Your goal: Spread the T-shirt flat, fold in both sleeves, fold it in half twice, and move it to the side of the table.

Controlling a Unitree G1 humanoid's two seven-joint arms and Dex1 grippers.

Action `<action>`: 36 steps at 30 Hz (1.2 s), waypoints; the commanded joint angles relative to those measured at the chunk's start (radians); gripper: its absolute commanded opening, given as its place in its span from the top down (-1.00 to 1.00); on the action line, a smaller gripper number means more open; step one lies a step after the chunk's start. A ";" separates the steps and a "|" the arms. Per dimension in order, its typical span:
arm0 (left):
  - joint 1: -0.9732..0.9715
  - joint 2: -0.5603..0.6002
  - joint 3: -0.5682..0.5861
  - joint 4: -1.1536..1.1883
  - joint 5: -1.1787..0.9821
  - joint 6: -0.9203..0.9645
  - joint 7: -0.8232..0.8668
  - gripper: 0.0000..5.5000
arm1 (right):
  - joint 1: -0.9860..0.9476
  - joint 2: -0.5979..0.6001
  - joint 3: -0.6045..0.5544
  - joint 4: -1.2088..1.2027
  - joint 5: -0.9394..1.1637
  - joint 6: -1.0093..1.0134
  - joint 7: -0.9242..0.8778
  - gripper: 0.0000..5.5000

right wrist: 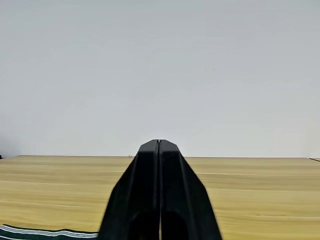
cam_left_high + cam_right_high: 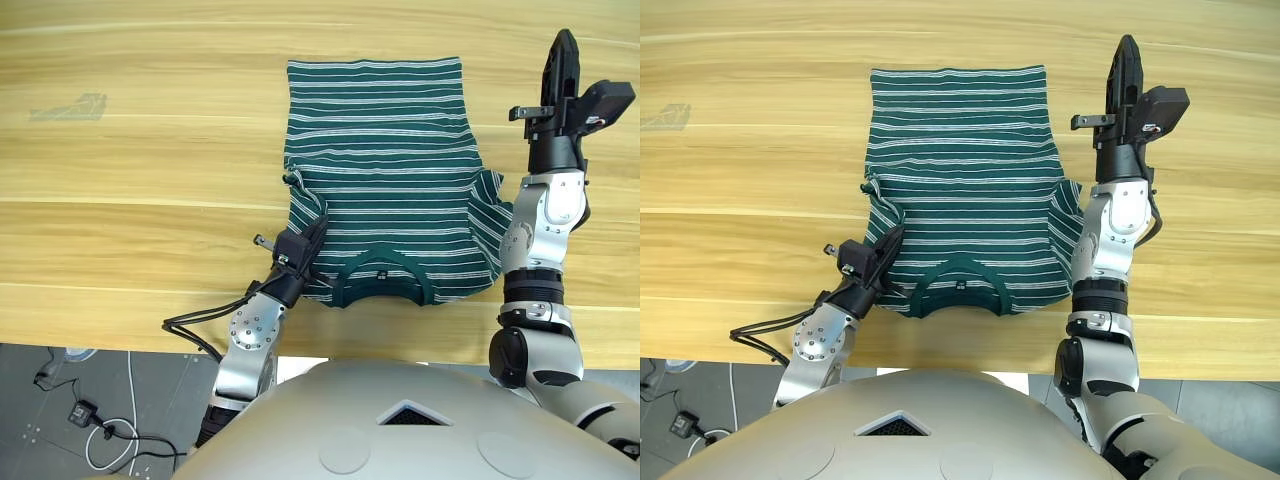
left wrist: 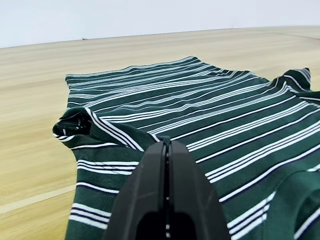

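Observation:
A dark green T-shirt [image 2: 380, 170] with thin white stripes lies on the wooden table [image 2: 150, 200], collar toward me and hem at the far side. Both sleeves lie bunched in along its sides, the left one [image 3: 75, 125] curled into a small roll. My left gripper [image 2: 318, 230] is shut, its tip [image 3: 165, 142] low over the near left shoulder of the shirt, with a bit of cloth pinched between its fingers. To the right of the shirt my right gripper [image 2: 565, 40] stands raised above the table, shut and holding nothing [image 1: 159, 142]. A strip of the shirt [image 1: 30, 231] shows below it.
Bare wood stretches to the left, right and far side of the shirt. The table's near edge [image 2: 120, 350] runs just in front of the collar. A faint grey mark [image 2: 70, 105] lies on the far left. Cables [image 2: 100, 430] lie on the floor below.

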 commanded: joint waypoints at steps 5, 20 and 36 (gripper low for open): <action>0.017 0.039 -0.061 -0.014 -0.005 -0.023 -0.056 0.68 | -0.001 0.004 0.003 0.008 -0.004 -0.004 0.006 1.00; -0.041 0.024 0.119 -0.183 -0.343 0.038 -0.069 0.39 | 0.079 -0.049 -0.082 -0.168 0.306 0.274 0.141 1.00; -0.075 0.058 0.585 -0.421 -0.644 0.120 0.176 0.37 | 0.587 -0.496 -0.264 -0.315 0.616 0.948 0.746 0.80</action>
